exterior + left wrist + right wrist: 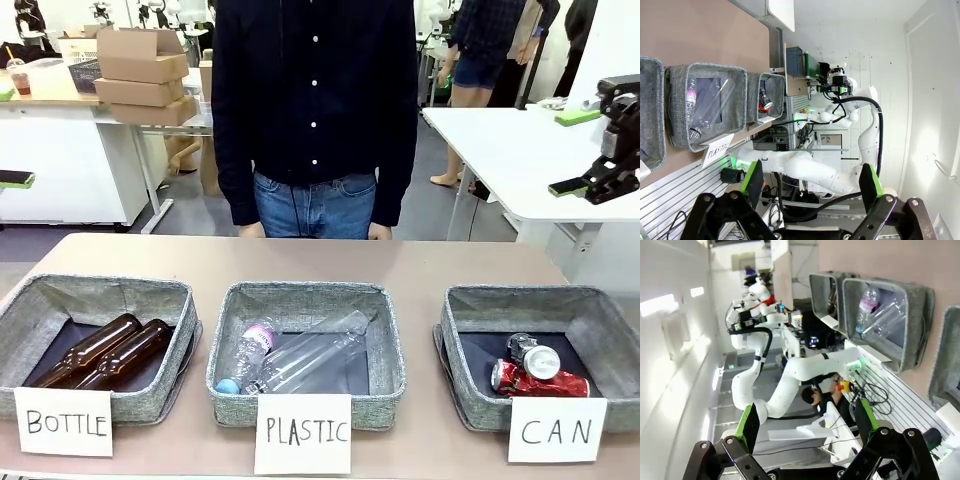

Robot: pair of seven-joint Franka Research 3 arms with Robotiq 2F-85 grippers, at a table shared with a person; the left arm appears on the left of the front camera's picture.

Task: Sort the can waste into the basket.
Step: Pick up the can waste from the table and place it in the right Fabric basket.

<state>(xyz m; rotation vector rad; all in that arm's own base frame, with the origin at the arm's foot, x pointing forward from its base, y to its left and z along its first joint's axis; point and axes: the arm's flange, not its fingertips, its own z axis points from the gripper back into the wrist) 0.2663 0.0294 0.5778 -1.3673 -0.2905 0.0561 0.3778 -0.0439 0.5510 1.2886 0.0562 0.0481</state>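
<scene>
The basket (pixel 520 298) marked "CAN" stands at the front right of the table. Two cans lie inside it: a red can (pixel 550 382) on its side, and a dark can (pixel 532 355) with a silver end just behind it. In the left wrist view the same basket (pixel 771 79) is the farthest of the row, with a bit of the red can (pixel 761 105) showing. High at the left edge, my left gripper (pixel 10 135) (pixel 811 180) stands open and empty. My right gripper (pixel 573 152) (pixel 806 421) hangs open and empty, well above the table at the right edge.
A "PLASTIC" bin (pixel 305 295) in the middle holds clear bottles. Brown glass bottles lie in the "BOTTLE" bin (pixel 100 290) on the left. A person (pixel 315 110) stands at the far side. Bare tabletop (pixel 300 255) runs behind the bins.
</scene>
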